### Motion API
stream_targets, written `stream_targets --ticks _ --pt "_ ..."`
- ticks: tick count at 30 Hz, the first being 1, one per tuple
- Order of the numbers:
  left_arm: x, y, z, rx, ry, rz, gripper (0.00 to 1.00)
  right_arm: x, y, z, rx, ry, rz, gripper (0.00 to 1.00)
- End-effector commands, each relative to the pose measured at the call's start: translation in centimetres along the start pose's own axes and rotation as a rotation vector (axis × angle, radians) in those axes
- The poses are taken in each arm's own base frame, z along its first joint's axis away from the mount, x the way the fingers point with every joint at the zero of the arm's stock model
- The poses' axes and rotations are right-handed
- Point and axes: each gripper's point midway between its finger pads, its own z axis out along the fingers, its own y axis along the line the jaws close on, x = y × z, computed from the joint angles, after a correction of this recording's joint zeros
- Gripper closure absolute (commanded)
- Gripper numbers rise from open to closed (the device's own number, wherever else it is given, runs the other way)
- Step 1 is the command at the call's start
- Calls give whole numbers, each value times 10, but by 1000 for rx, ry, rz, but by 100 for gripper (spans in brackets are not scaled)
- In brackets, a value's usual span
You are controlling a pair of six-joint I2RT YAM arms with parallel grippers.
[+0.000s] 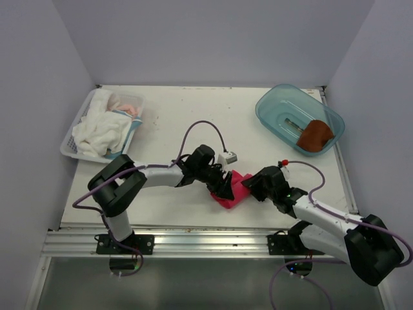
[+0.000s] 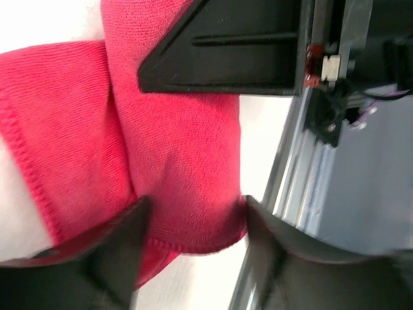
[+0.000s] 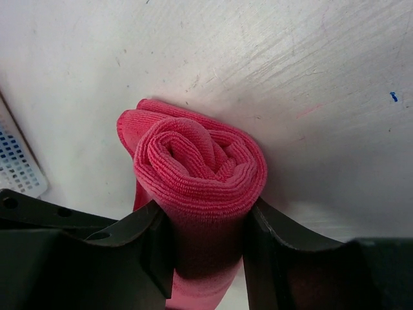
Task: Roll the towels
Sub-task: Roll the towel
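Observation:
The pink-red towel (image 1: 236, 191) lies rolled near the table's front edge, between my two grippers. My left gripper (image 1: 223, 187) is open over its left end; in the left wrist view the towel (image 2: 181, 129) fills the gap between the fingers (image 2: 122, 252) of that gripper (image 2: 197, 201). My right gripper (image 1: 253, 187) grips the other end; in the right wrist view the gripper (image 3: 206, 206) presses both sides of the spiral roll (image 3: 200, 161). The rust-brown towel (image 1: 315, 135) lies bunched in the blue tub (image 1: 277, 106) at the back right.
A white basket (image 1: 70, 147) with white cloths (image 1: 100, 129) stands at the back left. An aluminium rail (image 1: 193, 242) runs along the table's front edge, close to the roll. Pale walls enclose the table on three sides.

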Motion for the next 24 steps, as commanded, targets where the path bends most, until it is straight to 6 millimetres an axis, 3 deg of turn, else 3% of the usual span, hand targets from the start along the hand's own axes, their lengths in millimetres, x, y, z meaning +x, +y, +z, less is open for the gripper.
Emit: stream_targets --ticks 1,7,10,12,15,19,24 --pt "-13 1 -21 -89 -3 78 28 -9 -12 -4 118 -28 -46 62" --pt "-35 11 -50 -327 -55 209 21 -5 -5 -4 170 19 -63 62" --pt "-38 3 -46 -432 -46 334 19 1 -7 -2 206 52 -64 62" --pt "-37 -17 -34 -437 -20 430 18 4 -8 -2 226 73 -65 62" --pt "-28 -27 -21 -456 36 484 18 5 -9 -1 249 81 -64 62" --pt "-29 -29 -14 -521 16 553 17 4 -6 -2 253 89 -62 61" --pt "-13 -32 3 -563 59 613 17 2 -5 -3 252 88 -58 61"
